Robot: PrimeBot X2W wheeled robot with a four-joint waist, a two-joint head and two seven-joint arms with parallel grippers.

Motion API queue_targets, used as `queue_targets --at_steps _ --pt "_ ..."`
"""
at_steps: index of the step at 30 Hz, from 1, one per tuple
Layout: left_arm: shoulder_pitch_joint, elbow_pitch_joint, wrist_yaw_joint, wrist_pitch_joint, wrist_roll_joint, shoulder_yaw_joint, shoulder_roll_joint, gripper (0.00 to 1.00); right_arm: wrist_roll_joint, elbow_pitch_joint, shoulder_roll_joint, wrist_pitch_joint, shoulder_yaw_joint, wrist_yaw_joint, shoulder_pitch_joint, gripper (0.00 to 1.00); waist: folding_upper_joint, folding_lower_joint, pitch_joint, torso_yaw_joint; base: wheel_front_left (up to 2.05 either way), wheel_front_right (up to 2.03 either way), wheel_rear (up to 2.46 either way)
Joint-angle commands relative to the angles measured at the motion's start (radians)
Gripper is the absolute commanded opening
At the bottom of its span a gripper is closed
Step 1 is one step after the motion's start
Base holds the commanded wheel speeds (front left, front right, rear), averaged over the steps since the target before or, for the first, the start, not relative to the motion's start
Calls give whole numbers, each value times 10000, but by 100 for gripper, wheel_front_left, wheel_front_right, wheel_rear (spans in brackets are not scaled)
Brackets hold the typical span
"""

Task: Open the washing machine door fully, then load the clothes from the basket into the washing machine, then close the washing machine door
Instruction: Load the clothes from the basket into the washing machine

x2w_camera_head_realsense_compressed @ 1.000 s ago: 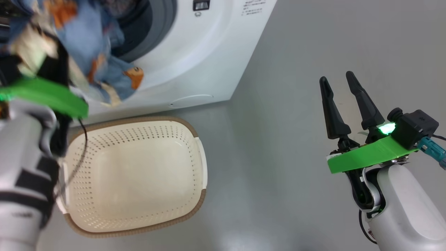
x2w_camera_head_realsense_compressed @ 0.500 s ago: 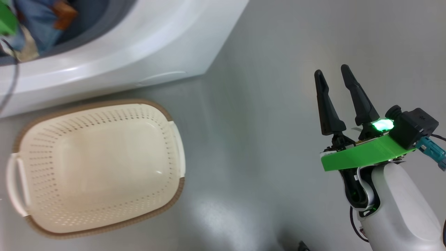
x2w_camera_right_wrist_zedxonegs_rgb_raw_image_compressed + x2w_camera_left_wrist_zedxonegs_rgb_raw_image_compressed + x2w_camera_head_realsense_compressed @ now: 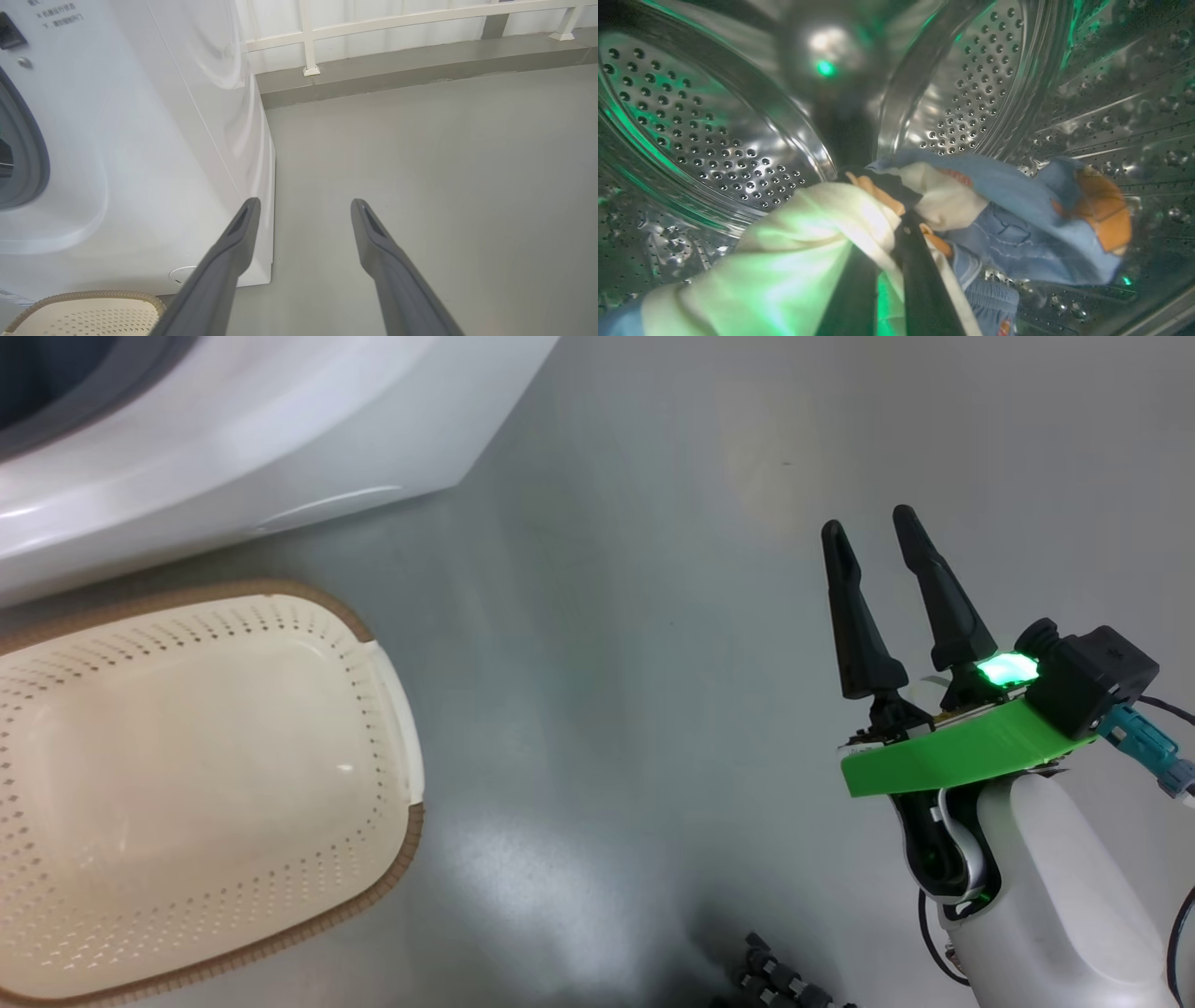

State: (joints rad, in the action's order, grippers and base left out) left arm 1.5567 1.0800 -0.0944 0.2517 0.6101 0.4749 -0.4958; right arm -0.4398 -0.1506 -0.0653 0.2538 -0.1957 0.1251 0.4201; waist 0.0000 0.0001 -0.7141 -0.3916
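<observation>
The left tool (image 3: pixel 889 242), clamped on the clothes (image 3: pixel 1008 219), has carried them from above the basket (image 3: pixel 280 616) into the drum (image 3: pixel 691 116), so release likely comes next; the right tool (image 3: pixel 868 521) idles apart.

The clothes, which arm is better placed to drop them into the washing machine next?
Left. The left hand is shut on the clothes inside the steel drum. The right hand hangs open over the floor, outside the washing machine.

Grey floor (image 3: pixel 653 616) (glossy); white railing (image 3: pixel 306 36) behind
</observation>
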Motion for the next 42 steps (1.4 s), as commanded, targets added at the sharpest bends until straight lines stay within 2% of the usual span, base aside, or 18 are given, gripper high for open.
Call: queue_targets --at_steps 1,4,5,6,7,8,14,18,32,42 --pt "212 -251 65 91 -149 -197 -426 0 46 240 -19 80 -187 56 -200 100 0 -1 -54 -93 0 0 0" --pt "166 -107 127 96 -231 -272 -430 0 47 182 11 80 -200 56 -227 100 0 -1 -9 -94 0 0 0" --pt "121 70 144 87 -204 -291 -395 14 42 154 19 80 -204 56 -236 100 0 -1 27 -88 0 0 0" --pt "72 318 135 -58 -182 -258 -337 41 39 126 25 80 -209 56 -243 100 0 -1 67 -75 0 0 0" --pt "53 557 124 -272 -169 -210 -278 86 35 100 31 80 -220 56 -242 100 0 -1 105 -60 0 0 0" --pt "56 778 119 -514 -195 -132 -233 100 31 78 35 80 -238 56 -229 100 0 -1 146 -45 0 0 0" --pt "-49 1687 -49 -2217 -67 153 139 100 21 -71 29 80 -308 56 -154 100 0 -1 551 129 0 0 0" --pt "-394 1822 -145 -2450 143 124 292 100 -21 -191 -20 80 -358 56 -87 100 0 -1 854 233 0 0 0" --pt "-2434 1611 -349 -333 703 97 724 100 -176 -424 -405 80 -322 56 -89 100 0 -1 2213 836 0 0 0" --pt "-4387 373 -360 91 1155 -28 979 100 -372 -717 -786 80 -461 56 -213 100 0 -1 3540 1646 0 0 0"
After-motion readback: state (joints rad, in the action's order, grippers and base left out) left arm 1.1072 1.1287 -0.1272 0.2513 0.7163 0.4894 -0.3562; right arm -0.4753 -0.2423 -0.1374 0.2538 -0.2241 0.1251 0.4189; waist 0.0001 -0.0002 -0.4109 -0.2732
